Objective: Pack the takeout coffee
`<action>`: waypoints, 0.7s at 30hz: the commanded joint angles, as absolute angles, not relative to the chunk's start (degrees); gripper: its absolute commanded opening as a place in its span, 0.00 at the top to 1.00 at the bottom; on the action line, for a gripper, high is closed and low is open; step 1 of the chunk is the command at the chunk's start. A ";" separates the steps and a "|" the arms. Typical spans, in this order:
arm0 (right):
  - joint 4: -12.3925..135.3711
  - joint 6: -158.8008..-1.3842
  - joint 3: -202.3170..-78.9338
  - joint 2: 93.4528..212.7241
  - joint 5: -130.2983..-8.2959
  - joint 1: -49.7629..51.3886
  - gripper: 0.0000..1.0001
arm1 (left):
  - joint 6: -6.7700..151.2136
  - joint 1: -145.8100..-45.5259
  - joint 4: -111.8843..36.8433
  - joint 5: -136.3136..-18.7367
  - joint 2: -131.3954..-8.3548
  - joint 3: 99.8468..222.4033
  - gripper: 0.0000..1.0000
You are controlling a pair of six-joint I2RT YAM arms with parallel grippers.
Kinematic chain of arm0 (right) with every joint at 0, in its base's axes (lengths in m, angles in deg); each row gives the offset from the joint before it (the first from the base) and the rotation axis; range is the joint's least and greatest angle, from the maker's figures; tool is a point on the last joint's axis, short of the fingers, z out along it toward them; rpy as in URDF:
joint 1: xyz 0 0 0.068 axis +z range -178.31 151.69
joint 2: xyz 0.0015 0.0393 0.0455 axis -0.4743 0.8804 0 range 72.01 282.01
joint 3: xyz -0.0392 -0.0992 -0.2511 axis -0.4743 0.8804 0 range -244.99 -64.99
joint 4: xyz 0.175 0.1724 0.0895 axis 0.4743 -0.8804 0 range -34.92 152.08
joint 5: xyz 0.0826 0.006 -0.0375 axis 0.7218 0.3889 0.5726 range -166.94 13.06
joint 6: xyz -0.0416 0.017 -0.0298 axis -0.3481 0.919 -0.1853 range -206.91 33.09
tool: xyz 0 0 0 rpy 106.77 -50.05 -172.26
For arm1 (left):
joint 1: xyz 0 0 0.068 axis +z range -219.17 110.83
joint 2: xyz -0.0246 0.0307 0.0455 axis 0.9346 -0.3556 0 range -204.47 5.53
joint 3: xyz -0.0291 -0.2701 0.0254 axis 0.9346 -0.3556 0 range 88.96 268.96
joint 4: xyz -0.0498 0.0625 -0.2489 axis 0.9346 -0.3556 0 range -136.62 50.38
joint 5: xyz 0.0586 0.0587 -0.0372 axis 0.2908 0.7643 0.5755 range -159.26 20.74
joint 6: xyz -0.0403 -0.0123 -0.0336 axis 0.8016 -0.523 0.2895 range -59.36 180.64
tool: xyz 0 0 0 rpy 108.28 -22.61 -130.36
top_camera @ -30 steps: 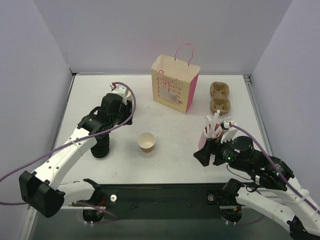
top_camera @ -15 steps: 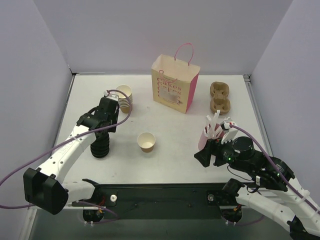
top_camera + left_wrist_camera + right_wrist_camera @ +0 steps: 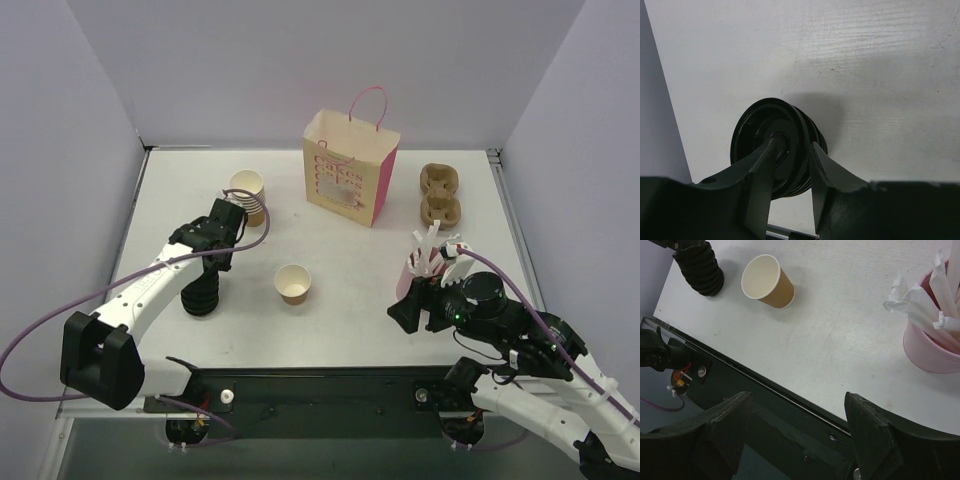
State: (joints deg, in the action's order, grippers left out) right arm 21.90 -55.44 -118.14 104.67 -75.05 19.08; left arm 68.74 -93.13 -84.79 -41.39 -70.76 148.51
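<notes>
— Where was the left gripper point(image 3: 794, 150)?

— Directly above the stack of black lids point(image 3: 200, 298), toward the left side of the table point(image 3: 350, 250). Its jaws were roughly half apart, one finger over the centre of the top lid point(image 3: 752, 132) and the other outside its rim. I couldn't tell whether they gripped it.

— And the takeout coffee?

— The takeout coffee point(image 3: 293, 284) was a tan paper cup standing upright and open-mouthed mid-table, with no lid on it. It was near the lids, on their right. The paper bag point(image 3: 350, 172) stood well beyond it, at the far edge.

— Which arm was closer?

— The left, I'd judge. The right gripper point(image 3: 797, 405) hung wide open and empty by the pink cup of straws point(image 3: 935, 347), farther off.

— So the next move?

— Probably a short carry rightward, with the lid kept level over the cup's mouth.
</notes>
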 commanded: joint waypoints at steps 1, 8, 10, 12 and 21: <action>21.74 -55.27 -120.18 105.84 -75.27 19.50 0.25 | 68.29 -93.51 -83.66 -38.94 -70.49 148.63 0.58; 21.66 -55.27 -120.54 105.85 -75.18 19.50 0.25 | 68.20 -93.95 -83.48 -38.33 -70.58 148.20 0.58; 21.57 -55.18 -120.63 105.85 -75.09 19.50 0.25 | 68.20 -94.13 -83.48 -38.15 -70.76 148.11 0.58; 21.57 -55.27 -120.71 105.76 -75.09 19.50 0.25 | 68.29 -94.22 -83.57 -38.06 -70.85 148.11 0.58; 21.30 -55.18 -121.24 106.02 -75.27 19.50 0.25 | 68.29 -95.36 -84.36 -37.01 -70.32 147.93 0.59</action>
